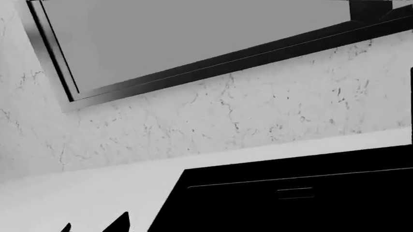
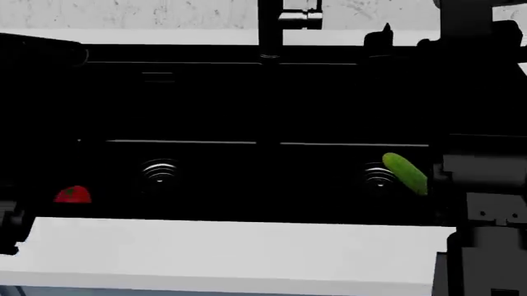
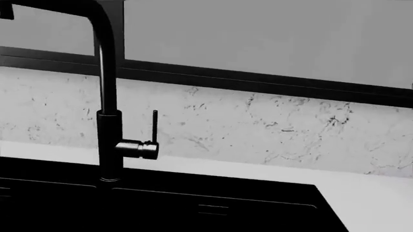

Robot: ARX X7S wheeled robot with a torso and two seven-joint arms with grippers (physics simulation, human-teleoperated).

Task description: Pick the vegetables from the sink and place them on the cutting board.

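From my head camera, the black double sink (image 2: 263, 111) filled most of the view, with a pale strip of desk (image 2: 231, 253) along its near edge. The cucumber (image 2: 404, 173) lay in the right-hand basin, just beside that basin's ringed drain (image 2: 377, 177) and close to the basin's right wall. Its long axis ran on a slant, from upper left to lower right in the head view. The tomato (image 2: 73, 195) sat low in the left-hand basin, near its left front corner, well apart from the other drain (image 2: 160, 171).

My right arm (image 2: 482, 185) stood as a dark mass at the right edge of the view, just beside the cucumber, so I judged it the nearer arm for that vegetable. My left arm (image 2: 10, 228) showed only as a dark sliver at the left edge, on the tomato's side.

I could not make out my right tool in any view, so I could not tell how its jaws stood. Its wrist camera looked level across the sink toward the black faucet (image 3: 106, 96) and the marbled backsplash (image 3: 258, 125), not down at the cucumber. My left tool (image 1: 96, 226) appeared only as two dark tips at the edge of its wrist view; they stood apart, so I judged it spread wide and empty.

The cutting board was not in view.
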